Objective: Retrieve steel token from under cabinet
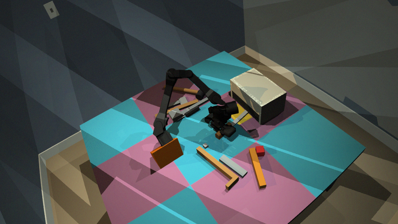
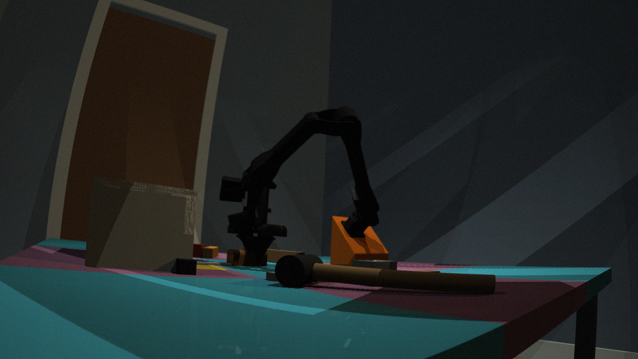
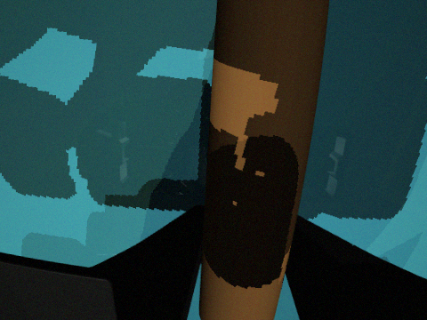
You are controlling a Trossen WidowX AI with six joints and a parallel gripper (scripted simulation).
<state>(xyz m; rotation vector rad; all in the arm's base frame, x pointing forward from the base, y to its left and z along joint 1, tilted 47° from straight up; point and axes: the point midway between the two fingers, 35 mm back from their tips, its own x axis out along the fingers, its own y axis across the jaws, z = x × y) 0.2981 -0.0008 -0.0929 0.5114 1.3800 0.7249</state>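
Top and exterior views: a black six-joint arm (image 1: 180,73) (image 2: 330,122), mounted on an orange wedge-shaped base (image 1: 167,154) (image 2: 337,245), reaches down toward a pink-and-cyan checkered table (image 1: 314,139) (image 2: 111,312). Its black parallel-jaw gripper (image 1: 225,130) (image 2: 255,260) (image 3: 241,219) is closed around a round brown wooden handle (image 1: 219,135) (image 2: 236,256) (image 3: 262,107). In the wrist view, one dark finger lies at each side of this handle. A flat, narrow grey metal blade (image 1: 241,117) (image 2: 214,263), in line with the handle, extends over the yellow marked area (image 1: 246,119) (image 2: 216,268) toward the cream box-shaped cabinet (image 1: 258,86) (image 2: 138,223) with dark vent slots along its front. Whether the blade's far end touches the cabinet or passes beneath it cannot be told. The steel token cannot be made out, and its exact position cannot be told.

A black-headed mallet with a wooden handle (image 1: 192,91) (image 2: 392,276) lies on the table. On the gripper's opposite side, an L-shaped orange wooden stick (image 1: 215,162) lies beside a straight grey bar (image 1: 233,166); a straight orange bar (image 1: 257,168) has a red cube (image 1: 260,150) beside one end. A small grey block (image 1: 205,145) lies near the L-shaped stick's long end.
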